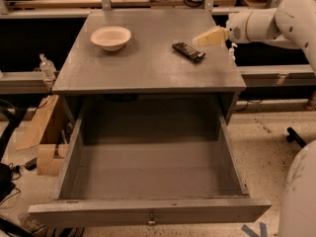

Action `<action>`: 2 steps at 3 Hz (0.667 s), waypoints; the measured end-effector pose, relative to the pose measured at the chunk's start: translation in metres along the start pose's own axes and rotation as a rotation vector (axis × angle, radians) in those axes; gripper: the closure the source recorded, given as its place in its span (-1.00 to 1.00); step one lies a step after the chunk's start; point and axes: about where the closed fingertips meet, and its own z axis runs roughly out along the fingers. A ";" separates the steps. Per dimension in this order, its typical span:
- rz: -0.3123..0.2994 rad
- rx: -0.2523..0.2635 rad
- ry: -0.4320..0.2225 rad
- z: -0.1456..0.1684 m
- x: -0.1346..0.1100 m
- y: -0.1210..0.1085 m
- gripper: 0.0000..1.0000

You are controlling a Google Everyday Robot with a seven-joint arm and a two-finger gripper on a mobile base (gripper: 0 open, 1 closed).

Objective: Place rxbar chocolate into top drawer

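Observation:
The rxbar chocolate (188, 51), a dark flat bar, lies on the grey cabinet top (148, 68) toward its back right. My gripper (206, 38) with pale fingers reaches in from the right on a white arm (271, 21). It hovers just right of and slightly above the bar, apart from it. The top drawer (150, 211) is pulled fully out below the cabinet top. Its grey box is empty and a small knob (151, 220) sits at the front panel's centre.
A cream bowl (111, 37) stands on the cabinet top at the back left. Cardboard boxes (42, 132) and cables lie on the floor to the left. A wooden bench with cables runs along the back. A white robot part (298, 196) fills the lower right corner.

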 end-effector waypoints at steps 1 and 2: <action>0.015 -0.013 0.072 0.029 0.020 0.013 -1.00; 0.023 -0.043 0.119 0.052 0.032 0.029 -1.00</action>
